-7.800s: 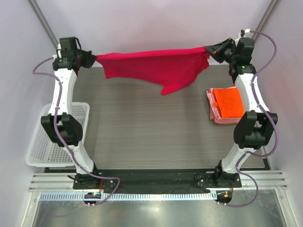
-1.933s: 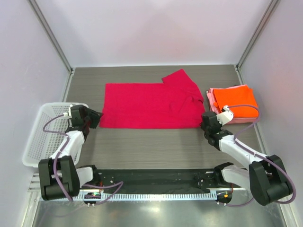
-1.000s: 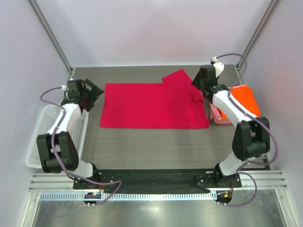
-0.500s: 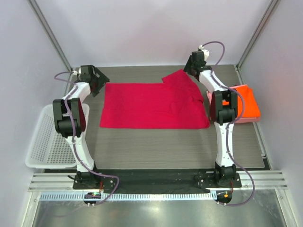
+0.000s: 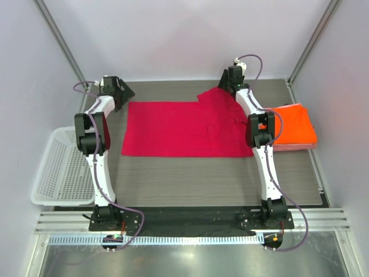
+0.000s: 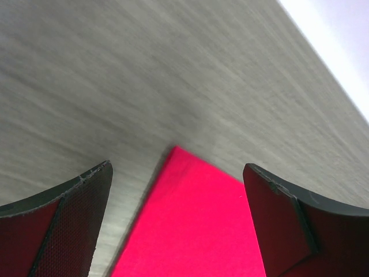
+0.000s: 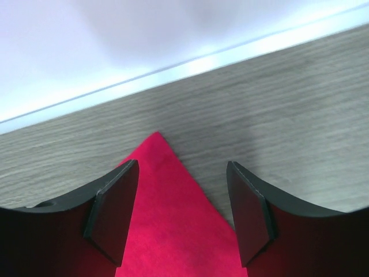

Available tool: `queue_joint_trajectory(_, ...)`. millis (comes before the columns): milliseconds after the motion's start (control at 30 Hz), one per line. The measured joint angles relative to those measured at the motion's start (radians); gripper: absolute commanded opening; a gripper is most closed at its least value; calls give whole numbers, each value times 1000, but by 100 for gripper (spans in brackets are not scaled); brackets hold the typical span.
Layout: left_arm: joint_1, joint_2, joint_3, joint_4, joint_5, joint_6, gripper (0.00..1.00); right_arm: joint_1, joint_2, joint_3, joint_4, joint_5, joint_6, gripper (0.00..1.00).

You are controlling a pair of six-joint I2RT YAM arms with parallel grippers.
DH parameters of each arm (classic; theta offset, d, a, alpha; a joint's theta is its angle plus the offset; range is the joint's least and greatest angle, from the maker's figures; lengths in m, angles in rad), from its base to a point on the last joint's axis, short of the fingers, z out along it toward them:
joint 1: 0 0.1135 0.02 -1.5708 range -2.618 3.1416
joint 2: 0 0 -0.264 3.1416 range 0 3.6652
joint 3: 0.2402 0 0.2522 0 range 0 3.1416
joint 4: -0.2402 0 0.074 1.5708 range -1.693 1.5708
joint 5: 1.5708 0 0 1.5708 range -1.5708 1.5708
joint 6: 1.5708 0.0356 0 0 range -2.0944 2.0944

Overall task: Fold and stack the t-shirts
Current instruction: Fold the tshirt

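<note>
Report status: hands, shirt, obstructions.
Left hand open over far-left corner of crimson-magenta cloth t-shirt; right hand open over its sleeve tip. Shirt lies flat, nothing gripped. No obstruction seen.

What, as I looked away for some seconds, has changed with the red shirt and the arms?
The crimson t-shirt, then stretched in the air between both claws, was let go and lies flat on the table. The left claw, open, is at its far-left corner, the right claw, open, at the sleeve tip. The orange t-shirt and basket stayed put.
</note>
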Motion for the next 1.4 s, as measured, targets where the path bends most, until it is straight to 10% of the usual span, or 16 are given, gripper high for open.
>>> queue_joint_trajectory(467, 0, 50, 77, -3, 27, 23, 89, 23, 14, 10, 26, -55, -34, 50)
queue_joint_trajectory(800, 1, 87, 145, -50, 69, 43, 88, 31, 17, 10, 14, -49, -57, 3)
queue_joint_trajectory(1400, -2, 124, 206, -96, 94, 44, 70, 24, 10, -47, 101, -35, -48, 1)
